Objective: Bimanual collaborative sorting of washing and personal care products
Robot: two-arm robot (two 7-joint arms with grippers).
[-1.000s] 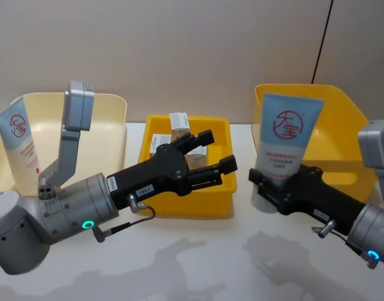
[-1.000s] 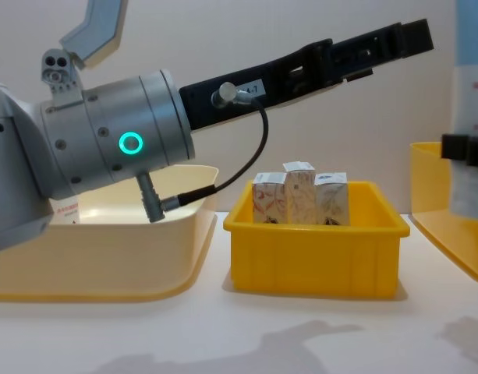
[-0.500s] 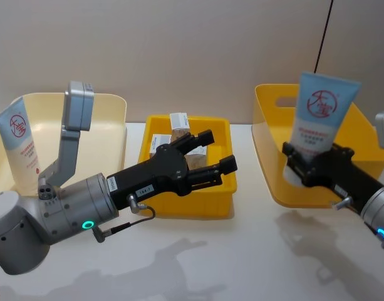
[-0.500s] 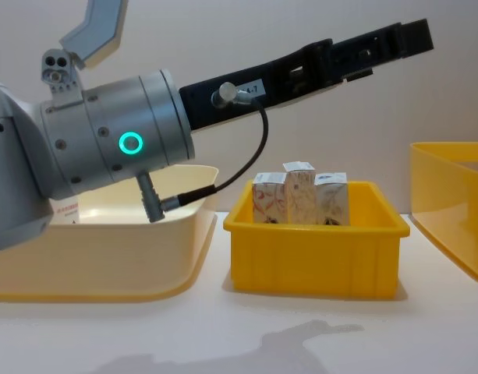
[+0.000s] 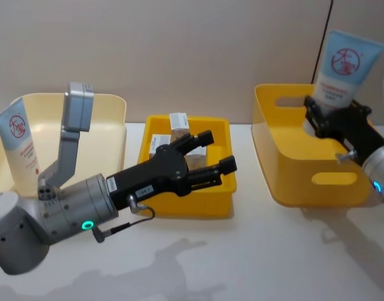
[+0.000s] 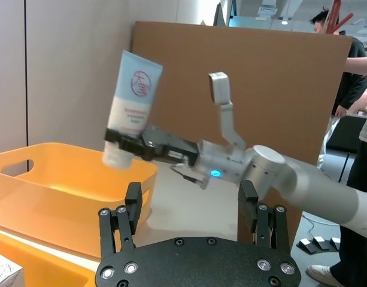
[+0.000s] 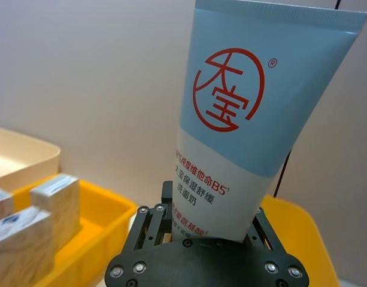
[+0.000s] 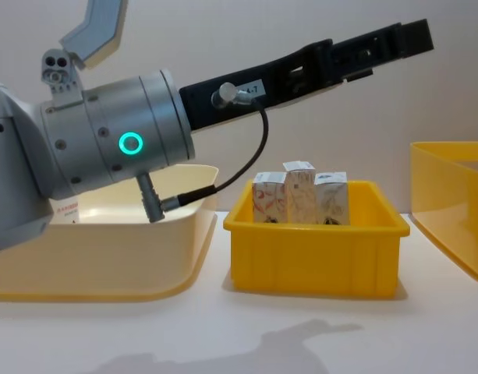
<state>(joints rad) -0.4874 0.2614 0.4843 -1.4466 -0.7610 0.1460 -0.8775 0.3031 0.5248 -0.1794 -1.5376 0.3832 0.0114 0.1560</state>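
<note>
Pale-blue tube [image 5: 346,63] clamped in right pincer [image 5: 329,111], second tube [image 5: 19,144] in cream tray [image 5: 114,125], three cartons [image 8: 301,196], left pincer [image 5: 218,150] apart

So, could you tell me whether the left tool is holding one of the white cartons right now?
No, the left tool is open and empty above the small yellow bin, where the cartons stand.

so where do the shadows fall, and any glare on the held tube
Head view: soft-edged shadows of both arms on the table; the pale-blue tube, held by the right gripper, shows no glare. Chest view: a faint shadow before the small yellow bin, beneath the arm of the open left gripper; its green ring light glows. Right wrist view: the tube's print shows no hotspot.
</note>
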